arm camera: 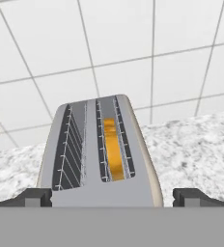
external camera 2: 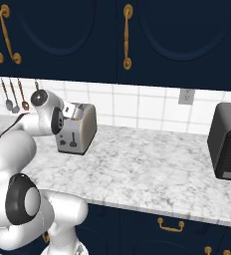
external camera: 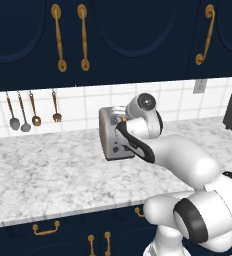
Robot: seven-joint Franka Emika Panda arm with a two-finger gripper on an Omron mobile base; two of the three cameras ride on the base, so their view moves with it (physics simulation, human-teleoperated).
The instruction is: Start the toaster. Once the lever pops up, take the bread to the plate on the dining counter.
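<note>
— Golden bread (arm camera: 112, 153) sits low in the toaster's (arm camera: 100, 154) right-hand slot as the hand view frames it, just the crust edge showing between the wire guides. The other slot holds nothing.

— And the toaster itself?

— On the marbled counter (external camera: 43, 175), near the tiled wall, with the arm bent over it. The pincer (arm camera: 112, 197) hangs above the near end, fingertips (arm camera: 34, 197) spread wide to either side of the body and gripping nothing.

— How would the slice handle?

— Probably light and stiff once toasted, but crumbly; a hard squeeze could crack it. The sensible hold is across its flat faces at the top edge, after it rises clear of the slot. Right now too little stands proud to pinch.

— So the lever first?

— Likely. It looks to be on the end face with the dark knobs, seen in the right base view. It should want a firm downward push.

— The black appliance (external camera 2: 229, 142)?

— Well apart, further along the counter.
</note>
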